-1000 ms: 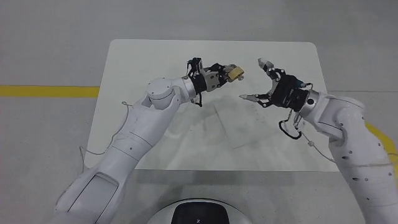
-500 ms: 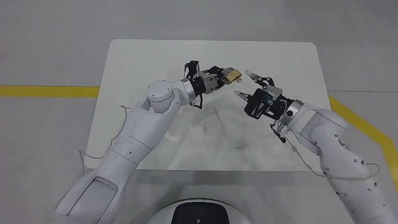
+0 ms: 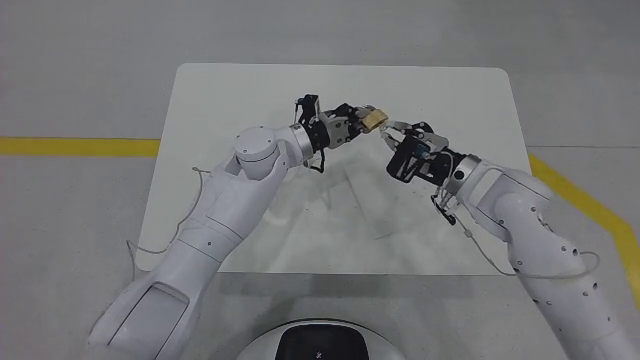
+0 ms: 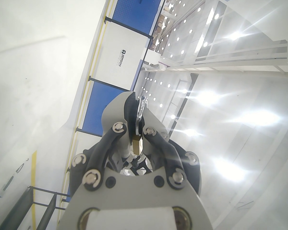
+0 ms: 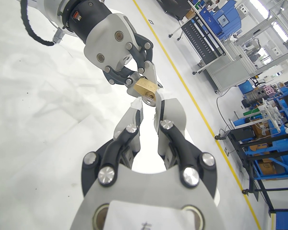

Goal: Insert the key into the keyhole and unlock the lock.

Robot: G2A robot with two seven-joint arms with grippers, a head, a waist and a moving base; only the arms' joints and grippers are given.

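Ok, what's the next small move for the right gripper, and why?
Probably close the right gripper on the key. Its head sticks out of the padlock, which is clamped in the left gripper, and the right jaws stand open on either side of that head, so a pinch should allow turning.

Above the white table (image 3: 250,90), the left gripper (image 3: 367,119) is clutching a brass lock (image 3: 375,117), the right gripper (image 3: 390,130) hanging just beside it.
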